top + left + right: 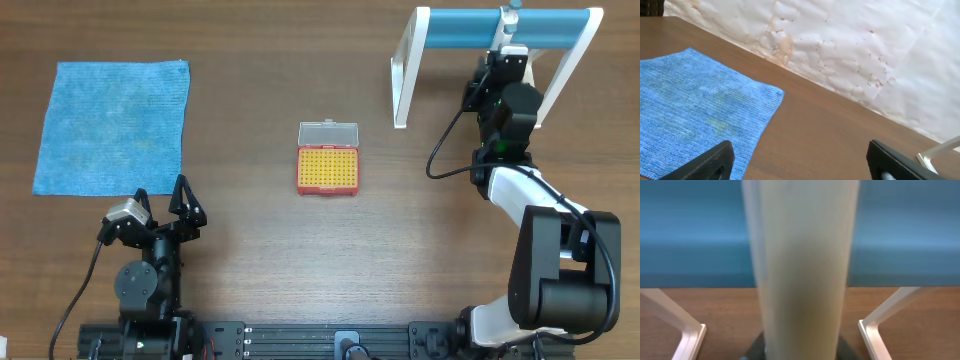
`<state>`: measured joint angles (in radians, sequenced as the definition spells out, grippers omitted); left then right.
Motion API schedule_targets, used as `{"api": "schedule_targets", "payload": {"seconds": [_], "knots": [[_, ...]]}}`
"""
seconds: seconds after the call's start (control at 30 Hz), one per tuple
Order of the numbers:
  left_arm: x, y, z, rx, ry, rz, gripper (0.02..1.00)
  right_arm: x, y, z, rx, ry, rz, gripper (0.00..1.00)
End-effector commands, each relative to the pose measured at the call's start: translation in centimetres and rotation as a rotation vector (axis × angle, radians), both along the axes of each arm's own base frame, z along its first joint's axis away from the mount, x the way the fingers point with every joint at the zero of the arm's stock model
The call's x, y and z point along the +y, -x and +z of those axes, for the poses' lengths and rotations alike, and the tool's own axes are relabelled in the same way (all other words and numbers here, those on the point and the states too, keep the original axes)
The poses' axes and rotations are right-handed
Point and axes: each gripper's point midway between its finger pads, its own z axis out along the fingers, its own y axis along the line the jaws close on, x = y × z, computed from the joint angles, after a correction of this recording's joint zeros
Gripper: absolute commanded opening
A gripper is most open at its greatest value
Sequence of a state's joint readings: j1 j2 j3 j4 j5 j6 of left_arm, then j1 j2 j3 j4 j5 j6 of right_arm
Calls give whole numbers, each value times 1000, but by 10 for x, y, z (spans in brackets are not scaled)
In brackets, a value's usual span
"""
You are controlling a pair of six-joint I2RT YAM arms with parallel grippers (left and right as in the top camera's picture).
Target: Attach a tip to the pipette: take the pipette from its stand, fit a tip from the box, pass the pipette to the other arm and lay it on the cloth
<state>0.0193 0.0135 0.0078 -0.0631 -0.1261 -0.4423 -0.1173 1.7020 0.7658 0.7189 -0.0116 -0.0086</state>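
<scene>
The pale pipette (802, 270) hangs upright on the stand's blue bar (460, 28) at the back right, its top end (512, 6) poking over the bar. My right gripper (503, 62) is at the bar, and its dark fingers (756, 347) press against both sides of the pipette's body, shut on it. The orange tip box (328, 171) sits mid-table with its clear lid (328, 133) folded back. At the far left lies the blue cloth (112, 128) (695, 110). My left gripper (186, 200) (800, 167) rests open near its base, just short of the cloth.
The stand's white legs (402, 75) (687, 335) stand on the table either side of the pipette. A black cable (445, 150) loops beside the right arm. Bare wood lies between the cloth, the box and the stand.
</scene>
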Motion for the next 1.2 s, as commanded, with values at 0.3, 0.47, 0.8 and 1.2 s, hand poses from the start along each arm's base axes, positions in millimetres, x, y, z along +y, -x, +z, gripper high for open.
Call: {"api": "schedule_targets", "payload": {"seconds": [0.3,0.47,0.8,1.2], "knots": [[0,0,-1,4,-16,-1,858,4,-7,19,-69,10,15,75],[0,0,-1,4,-16,-1,858,8,-6,38,-125,17,24,75],[0,0,-1,4,-16,-1,860,18,12,53,-156,19,40,75],[0,0,-1,4,-16,-1,858,119,79,128,-390,12,413,75]]}}
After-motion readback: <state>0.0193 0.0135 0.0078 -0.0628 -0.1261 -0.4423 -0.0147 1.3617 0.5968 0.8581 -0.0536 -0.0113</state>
